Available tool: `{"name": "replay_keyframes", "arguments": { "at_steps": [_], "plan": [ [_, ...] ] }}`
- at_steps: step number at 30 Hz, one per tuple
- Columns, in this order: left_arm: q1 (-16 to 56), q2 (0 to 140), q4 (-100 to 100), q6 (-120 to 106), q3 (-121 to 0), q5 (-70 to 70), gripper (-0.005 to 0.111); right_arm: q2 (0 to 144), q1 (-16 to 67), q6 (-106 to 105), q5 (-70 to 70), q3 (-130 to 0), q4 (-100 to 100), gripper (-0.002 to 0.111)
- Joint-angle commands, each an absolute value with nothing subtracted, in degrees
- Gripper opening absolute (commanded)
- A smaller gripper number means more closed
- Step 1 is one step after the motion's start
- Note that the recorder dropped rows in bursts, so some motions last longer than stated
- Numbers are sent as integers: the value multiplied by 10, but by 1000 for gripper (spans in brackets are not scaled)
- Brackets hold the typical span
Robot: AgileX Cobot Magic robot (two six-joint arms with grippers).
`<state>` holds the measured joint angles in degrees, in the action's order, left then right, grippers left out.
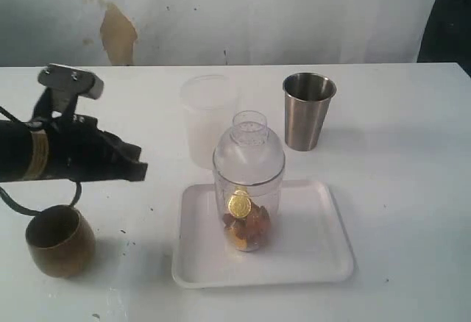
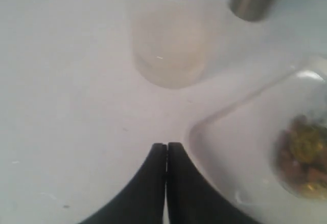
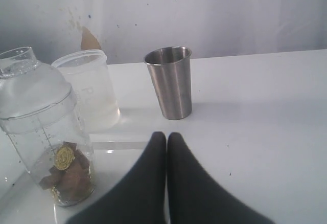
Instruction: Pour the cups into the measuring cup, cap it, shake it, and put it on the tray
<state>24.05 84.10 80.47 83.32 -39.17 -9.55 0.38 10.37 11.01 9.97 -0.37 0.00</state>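
The measuring cup (image 1: 248,190) stands upright on the tray (image 1: 316,248), a short way beyond the tips of the left claw (image 1: 140,169) and clear of them. Its domed clear lid (image 1: 249,142) is seated on top, and brown pieces with one gold disc lie in its base. Capped, loaded and resting inside the tray's rim, it looks like the task's end state, which would explain why neither claw holds anything. The left claw is clenched on nothing, its two dark fingers pressed flat together above the bare counter (image 1: 412,190) just off the tray's near corner. The right claw (image 3: 166,134) is likewise clenched and empty, with the steel tumbler (image 1: 309,110) standing upright ahead of it and well apart, and the measuring cup off to one side of it. The brown cup (image 1: 60,241) sits upright on the counter under the left arm, behind that claw and on the side away from the tray. Both cups seem parked out of the way after pouring, though I cannot see into them. The frosted cup (image 1: 206,116) stands straight ahead of the left claw, apparently unused.
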Motion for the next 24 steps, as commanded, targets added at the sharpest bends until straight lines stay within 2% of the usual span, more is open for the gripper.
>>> {"name": "replay_keyframes", "arguments": {
  "at_steps": [1, 7, 11, 17, 19, 21, 24],
  "plan": [
    [231, 801, 745, 841, -387, 14, 0, 0, 103, 112, 98, 0, 0, 0],
    [166, 744, 747, 949, -387, 58, 0, 0, 103, 112, 98, 0, 0, 0],
    [138, 711, 863, 1213, -379, 206, 0, 0, 103, 112, 98, 0, 0, 0],
    [138, 676, 888, 1213, -381, 421, 0, 0, 103, 112, 98, 0, 0, 0],
    [138, 665, 978, 1211, -371, 419, 0, 0, 103, 112, 98, 0, 0, 0],
    [138, 658, 999, 1167, -366, 355, 0, 0, 103, 112, 98, 0, 0, 0],
    [138, 675, 999, 963, -379, 247, 0, 0, 103, 112, 98, 0, 0, 0]
  ]
}}
